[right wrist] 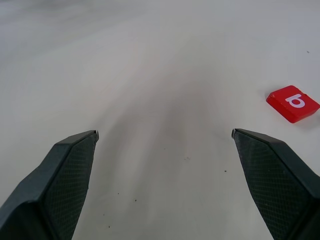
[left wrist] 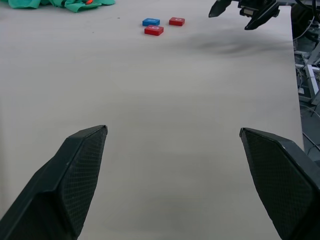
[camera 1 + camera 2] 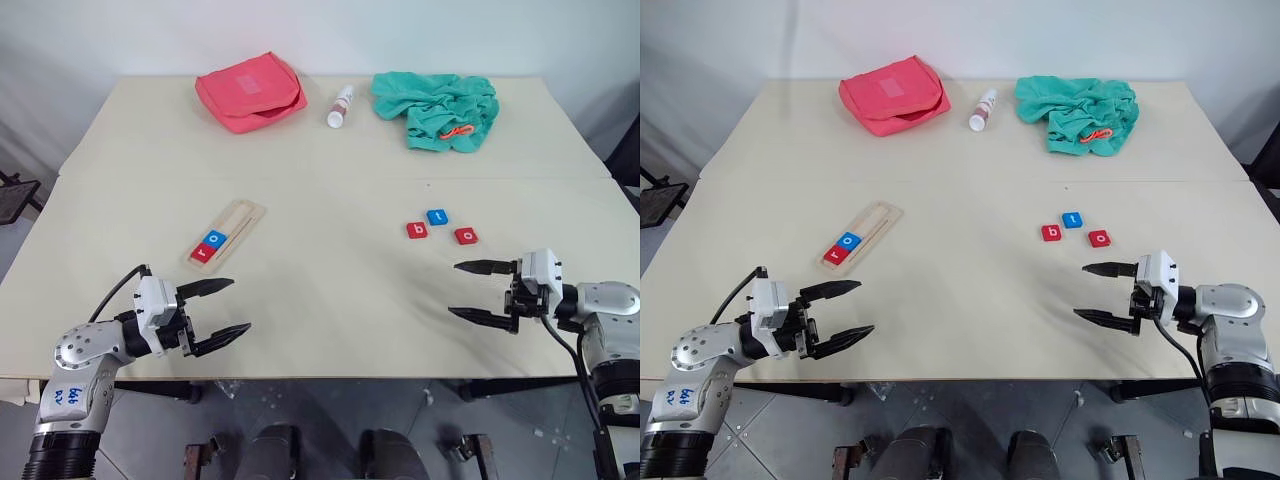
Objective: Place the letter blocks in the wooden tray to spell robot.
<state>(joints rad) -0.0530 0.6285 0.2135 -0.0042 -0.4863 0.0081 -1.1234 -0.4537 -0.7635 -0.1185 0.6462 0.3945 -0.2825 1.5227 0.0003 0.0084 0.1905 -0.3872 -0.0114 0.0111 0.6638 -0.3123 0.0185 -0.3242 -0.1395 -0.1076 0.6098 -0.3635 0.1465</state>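
Note:
The wooden tray point(image 3: 238, 222) lies slanted left of the table's middle. In its near end sit a red "r" block point(image 3: 203, 253) and a blue "o" block point(image 3: 215, 240). To the right of centre three loose blocks lie on the table: a red "b" point(image 3: 417, 230), a blue "t" point(image 3: 437, 216) and a red "o" point(image 3: 466, 236). My left gripper point(image 3: 227, 309) hovers open near the front edge, in front of the tray. My right gripper point(image 3: 467, 290) stands open near the front right, just in front of the three loose blocks. The red "b" point(image 1: 292, 103) also shows in the right wrist view.
At the back of the table lie a red fabric pouch point(image 3: 250, 91), a small white bottle point(image 3: 341, 106) and a crumpled teal cloth point(image 3: 438, 108). A seam runs across the table point(image 3: 330, 290) behind the tray and blocks.

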